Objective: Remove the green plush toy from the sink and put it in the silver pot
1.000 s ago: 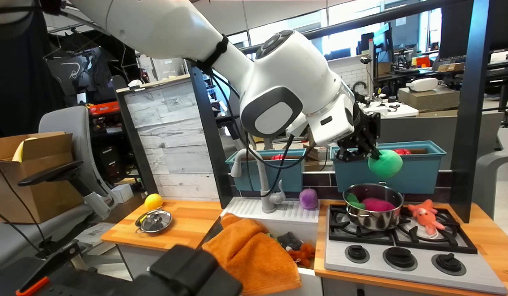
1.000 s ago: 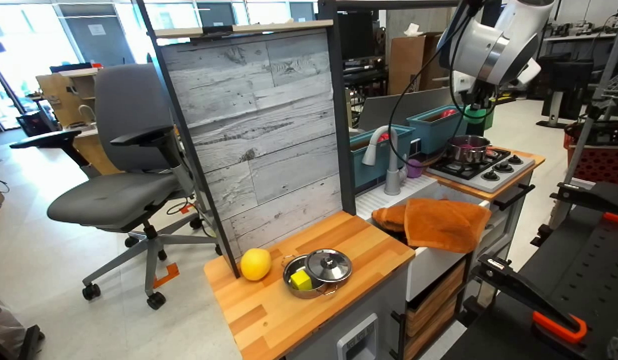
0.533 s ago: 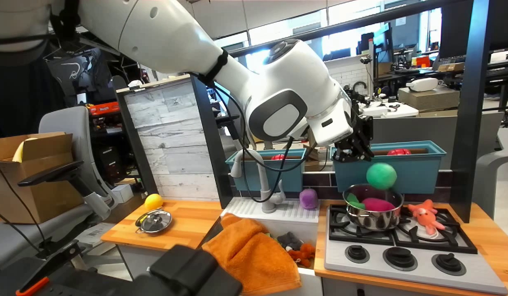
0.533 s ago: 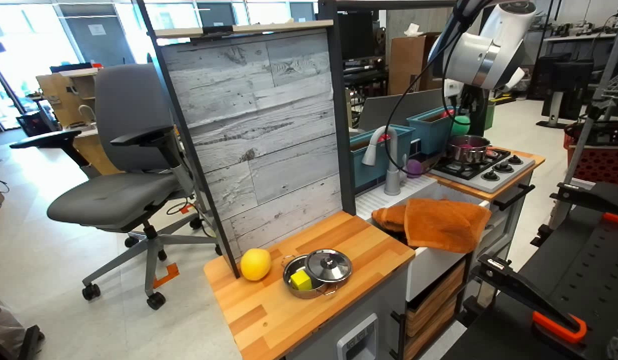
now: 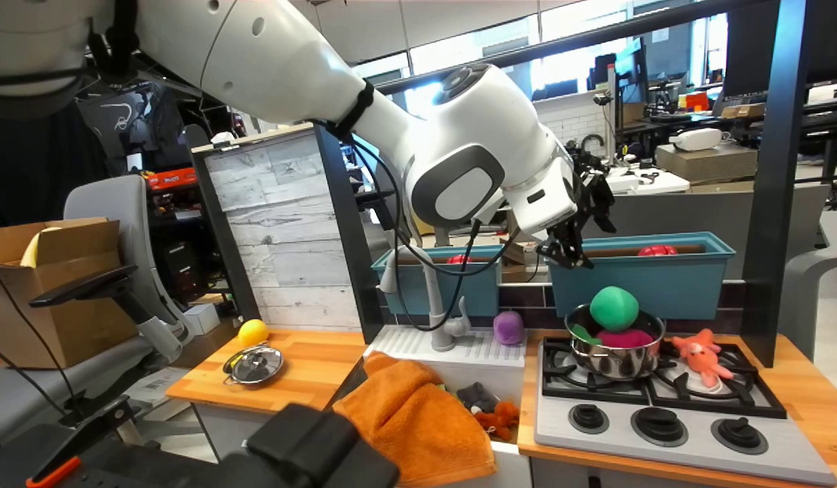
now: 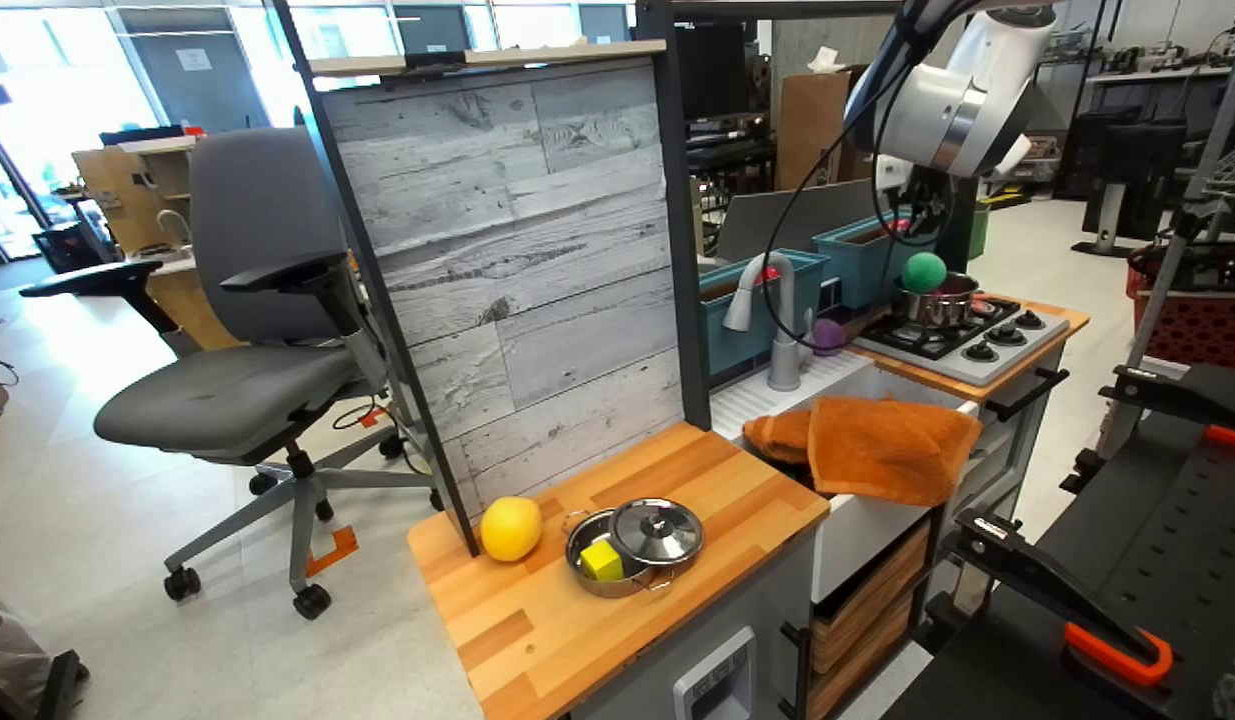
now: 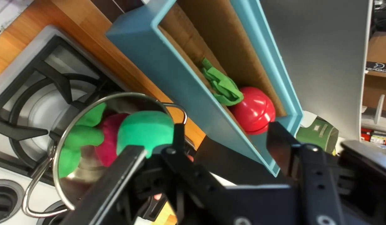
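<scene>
The green plush toy [image 5: 615, 308] is at the mouth of the silver pot [image 5: 618, 364], over a magenta item [image 5: 623, 339] and near the back rim; whether it has settled cannot be told. From the wrist view, the toy [image 7: 146, 128] shows inside the pot's rim, beyond the left finger. My gripper [image 7: 225, 129] stands open, with nothing between its fingers. In an exterior view the gripper [image 5: 593, 244] hangs above the toy, apart from it. The pale sink [image 5: 509, 379] lies left of the stove, partly under an orange cloth.
Teal bins [image 5: 689, 285] stand behind the stove, right below the gripper. A coral-orange plush [image 5: 703, 359] lies on the burner beside the pot. The curved faucet [image 5: 435, 298] and a purple ball [image 5: 508, 327] are at the sink's back. A cable loops under the arm.
The fingers have parted and let go of the green toy. It has dropped from the gripper down to the pot. The gripper has shifted slightly left in an exterior view.
</scene>
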Robot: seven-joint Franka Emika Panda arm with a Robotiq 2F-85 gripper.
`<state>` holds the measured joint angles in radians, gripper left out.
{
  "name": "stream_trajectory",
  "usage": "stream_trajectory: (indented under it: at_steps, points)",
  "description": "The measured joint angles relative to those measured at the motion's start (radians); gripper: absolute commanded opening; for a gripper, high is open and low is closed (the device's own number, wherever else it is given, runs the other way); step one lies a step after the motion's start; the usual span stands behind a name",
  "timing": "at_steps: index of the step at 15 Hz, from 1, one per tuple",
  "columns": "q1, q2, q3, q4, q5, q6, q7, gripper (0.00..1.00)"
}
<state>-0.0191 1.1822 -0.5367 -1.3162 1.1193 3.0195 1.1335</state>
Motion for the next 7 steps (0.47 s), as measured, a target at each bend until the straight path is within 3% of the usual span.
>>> stream_trajectory:
  at_steps: [4, 7]
  points:
    - [-0.003, 0.002, 0.003, 0.012, 0.0, 0.0, -0.002, 1.0]
    - [-0.051, -0.002, 0.072, 0.05, -0.052, 0.016, -0.002, 1.0]
